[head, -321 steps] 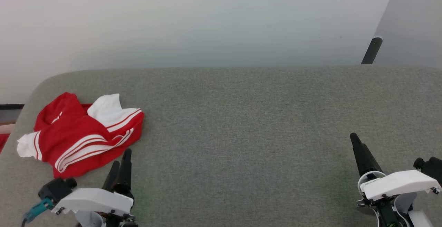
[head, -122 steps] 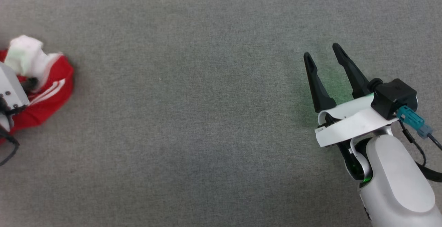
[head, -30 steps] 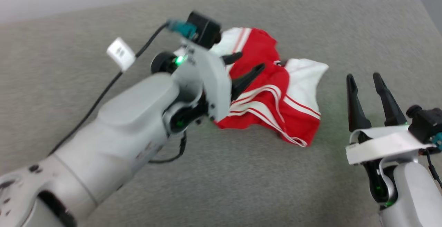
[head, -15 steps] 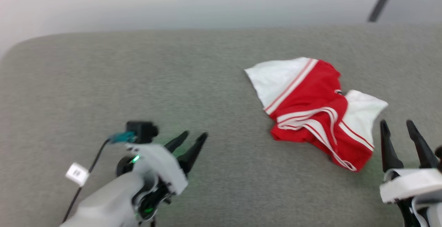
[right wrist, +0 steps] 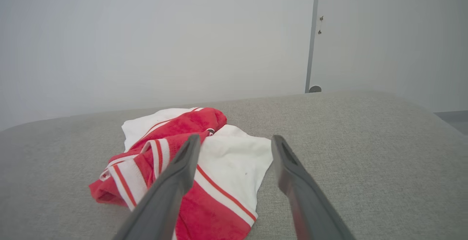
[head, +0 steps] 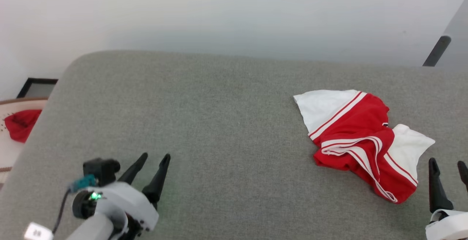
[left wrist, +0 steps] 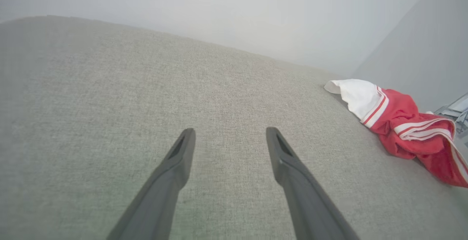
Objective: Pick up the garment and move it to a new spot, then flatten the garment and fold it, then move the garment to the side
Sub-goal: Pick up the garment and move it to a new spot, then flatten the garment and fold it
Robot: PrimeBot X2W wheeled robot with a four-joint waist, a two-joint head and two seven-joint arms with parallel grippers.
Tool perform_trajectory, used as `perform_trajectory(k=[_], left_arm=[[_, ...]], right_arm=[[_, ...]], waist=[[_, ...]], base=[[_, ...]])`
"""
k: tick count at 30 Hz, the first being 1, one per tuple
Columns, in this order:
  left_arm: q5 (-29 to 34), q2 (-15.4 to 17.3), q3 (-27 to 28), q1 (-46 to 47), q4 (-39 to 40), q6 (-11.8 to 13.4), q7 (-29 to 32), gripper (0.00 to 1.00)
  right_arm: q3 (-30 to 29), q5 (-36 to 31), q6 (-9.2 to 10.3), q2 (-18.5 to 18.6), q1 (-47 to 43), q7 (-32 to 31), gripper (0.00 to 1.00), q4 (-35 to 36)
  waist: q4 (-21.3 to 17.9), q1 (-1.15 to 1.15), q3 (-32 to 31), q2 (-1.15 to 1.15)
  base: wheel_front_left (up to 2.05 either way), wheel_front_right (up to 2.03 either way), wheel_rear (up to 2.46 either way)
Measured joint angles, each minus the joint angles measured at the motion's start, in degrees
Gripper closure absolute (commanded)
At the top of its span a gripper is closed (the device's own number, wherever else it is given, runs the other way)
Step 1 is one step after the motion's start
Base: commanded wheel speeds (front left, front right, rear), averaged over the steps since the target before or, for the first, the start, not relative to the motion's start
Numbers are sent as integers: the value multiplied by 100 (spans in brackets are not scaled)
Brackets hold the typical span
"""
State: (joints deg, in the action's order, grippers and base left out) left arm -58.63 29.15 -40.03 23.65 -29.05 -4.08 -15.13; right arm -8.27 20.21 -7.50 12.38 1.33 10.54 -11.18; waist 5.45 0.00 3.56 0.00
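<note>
Garment (head: 360, 141) not yet flat or folded. L to R: left gripper (head: 155, 155) low over bare counter (head: 226, 123), fingers wide, empty, well apart from it. Garment lies bunched on counter's right half, nothing holding it. Right gripper (head: 447, 161) just beside its near edge, fingers wide, empty. Prob. left to do: flatten, fold, move aside.

Head view looks down over the grey table (head: 234, 130); both wrist views skim low across it, sharing the garment (head: 351, 130).
</note>
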Motion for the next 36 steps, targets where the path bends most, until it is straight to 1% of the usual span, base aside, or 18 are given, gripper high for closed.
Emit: perform_trajectory(k=[3,5,7,10,13,16,20,23,29,36], left_arm=[[1046,-96,805,-504,469,292,0,0],[1705,-207,1280,-800,821,389,-1,0],[2216,-376,1693,-1113,1121,408,0,0],[2914,-545,2199,-1405,1523,368,0,0],[3426,-761,2611,-1581,1860,294,-1,0],[3780,-949,2905,-1783,2005,196,-1,0],[4112,-1158,3075,-1976,1912,33,0,0],[4229,-1301,3228,-2010,1889,-55,0,0],[4424,-1466,3438,-2034,1824,-199,0,0],[4571,-1607,3511,-2033,1786,-277,0,0]], right_arm=[[-41,14,0,-13,-19,-58,0,164],[-33,38,0,-27,-6,-103,0,247],[-16,38,0,-24,28,-133,0,323],[5,45,0,-16,77,-182,0,448],[11,46,0,-20,77,-224,0,556],[10,102,0,-63,73,-248,0,613],[15,100,0,-110,31,-246,0,591],[29,76,0,-116,19,-241,0,572],[56,44,0,-126,22,-240,0,552],[97,44,0,-143,43,-241,0,553]], waist=[[-55,0,-75,0],[-123,0,-90,0],[-191,0,-103,0],[-268,0,-126,0],[-314,0,-152,0],[-352,0,-159,0],[-385,0,-134,0],[-403,0,-115,0],[-442,0,-113,0],[-468,0,-92,0]], base=[[0,0,0],[0,0,0],[0,0,0],[0,0,0],[0,0,0],[0,0,0],[0,0,0],[0,0,0],[0,0,0],[0,0,0]])
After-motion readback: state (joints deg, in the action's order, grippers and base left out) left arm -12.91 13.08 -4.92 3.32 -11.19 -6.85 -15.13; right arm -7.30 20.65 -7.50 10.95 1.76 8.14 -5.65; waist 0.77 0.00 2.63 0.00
